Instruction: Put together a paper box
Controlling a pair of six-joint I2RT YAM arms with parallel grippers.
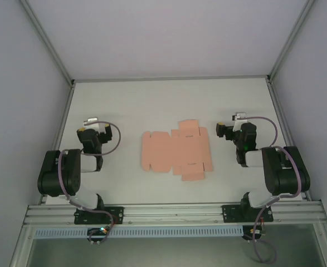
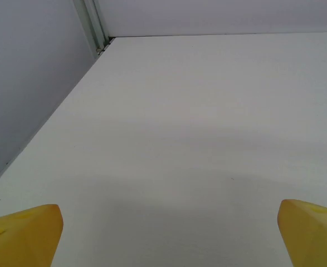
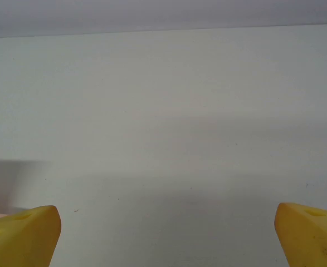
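The paper box (image 1: 176, 150) lies flat and unfolded; the left gripper (image 1: 92, 127) is well to its left, the right gripper (image 1: 226, 130) near its right.

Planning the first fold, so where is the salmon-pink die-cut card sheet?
Top view: the salmon-pink card sheet lies flat mid-table, between the left gripper and the right gripper.

White table (image 1: 169, 100), matte, pale, soft shadows across near part. Metal frame strips (image 1: 64, 119) run along left and right edges, meeting far edge at corners. Paper box (image 1: 176, 152) lying directly on table, roughly centred, somewhat toward near edge. It's salmon-pink die-cut sheet, unfolded, flat. Left part plain panel, right part with tabs jutting toward far and near sides. Right wrist view: pink sliver at left border, small shadow on table beside it. Left wrist view: table runs to far-left corner.
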